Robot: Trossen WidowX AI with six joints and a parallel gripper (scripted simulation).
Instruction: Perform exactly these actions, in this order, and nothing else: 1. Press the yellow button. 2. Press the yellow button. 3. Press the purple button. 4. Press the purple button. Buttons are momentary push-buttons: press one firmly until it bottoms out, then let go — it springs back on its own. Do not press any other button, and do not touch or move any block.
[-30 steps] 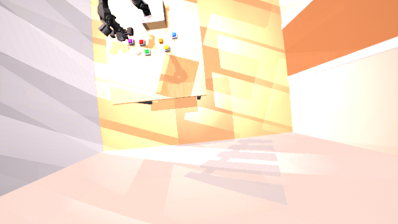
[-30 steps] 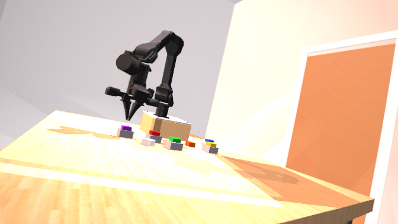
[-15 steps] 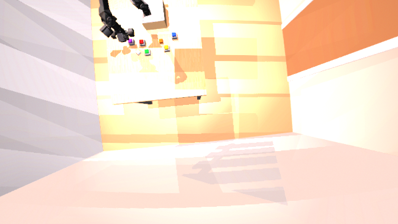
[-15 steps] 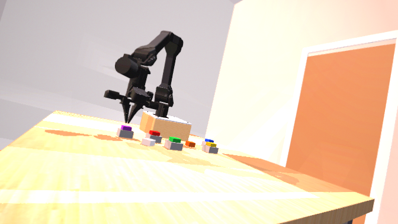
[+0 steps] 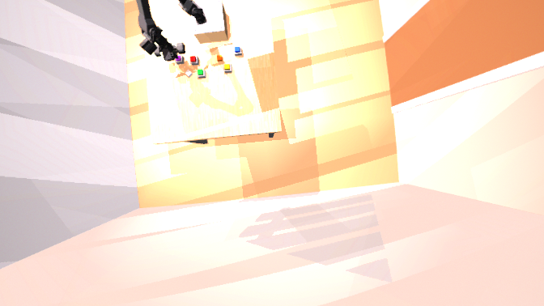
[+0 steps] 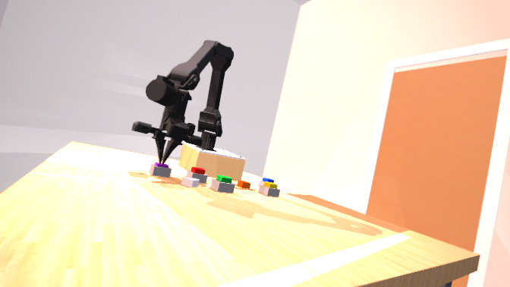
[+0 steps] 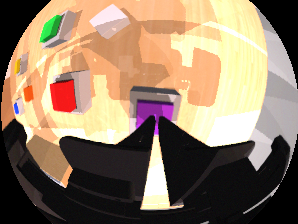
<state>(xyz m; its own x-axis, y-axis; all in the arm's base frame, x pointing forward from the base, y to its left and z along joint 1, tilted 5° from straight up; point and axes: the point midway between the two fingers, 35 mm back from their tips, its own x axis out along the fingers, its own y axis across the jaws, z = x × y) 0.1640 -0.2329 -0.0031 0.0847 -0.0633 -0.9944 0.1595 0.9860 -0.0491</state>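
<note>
The purple button [image 6: 162, 165] sat on its grey housing at the left end of the cluster, nearest the arm, and my gripper [image 6: 164, 158] stood right on top of it. In the wrist view the two fingers met in a point at the near edge of the purple cap [image 7: 158, 110]. I kept the jaws clenched with nothing between them, since a single narrow tip was what I wanted for pushing a small cap without catching its neighbours. From the exterior view the tips looked to be touching the cap; I could not tell whether it was bottomed out.

The arm came down nearly vertical from above, which I judged kept the force straight into the button and the wrist away from everything beside it. The red button [image 6: 197, 170] was the closest neighbour, with a pale block [image 6: 190, 181] just in front of it, both apart from the fingers. Farther along were the green button [image 6: 224, 178], a small orange block [image 6: 243, 184], then the yellow button [image 6: 270, 185] with the blue button [image 6: 268, 180] right behind it, well apart from the gripper. All of this stood on the wooden table [image 6: 114, 235], in front of the box [image 6: 212, 161] carrying the arm's base.

With the tool on purple, I took this to be one of the last two presses.
</note>
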